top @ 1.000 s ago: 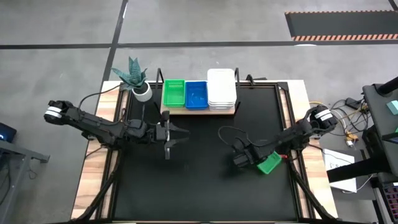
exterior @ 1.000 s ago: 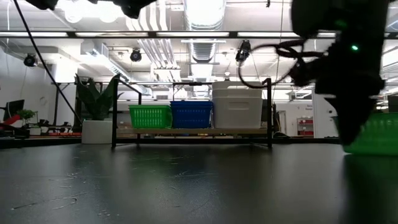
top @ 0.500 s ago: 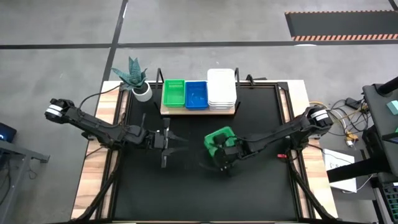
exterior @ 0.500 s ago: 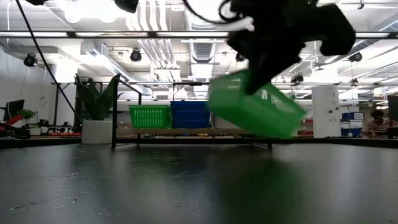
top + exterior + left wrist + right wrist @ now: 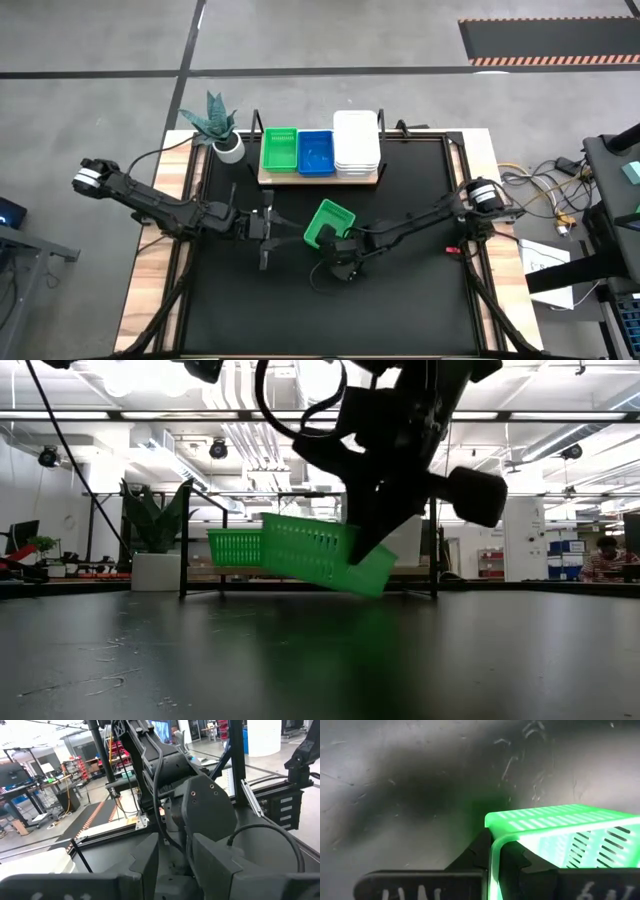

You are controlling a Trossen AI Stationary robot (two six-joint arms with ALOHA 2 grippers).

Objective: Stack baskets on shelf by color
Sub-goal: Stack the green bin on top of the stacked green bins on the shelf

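Carrying a green basket [image 5: 327,223] over the middle of the table [image 5: 420,300], we are holding it tilted and clear of the surface, the right gripper [image 5: 492,857] pinched tight on its rim. On the shelf [image 5: 318,178] at the far edge are sitting one green basket [image 5: 279,150], one blue basket [image 5: 315,152] and a white stack [image 5: 356,143]. Our left gripper [image 5: 268,226] is waiting partly spread just beside the load. Next we are judging a move toward the left gripper, handing it the basket before the right one lets go.
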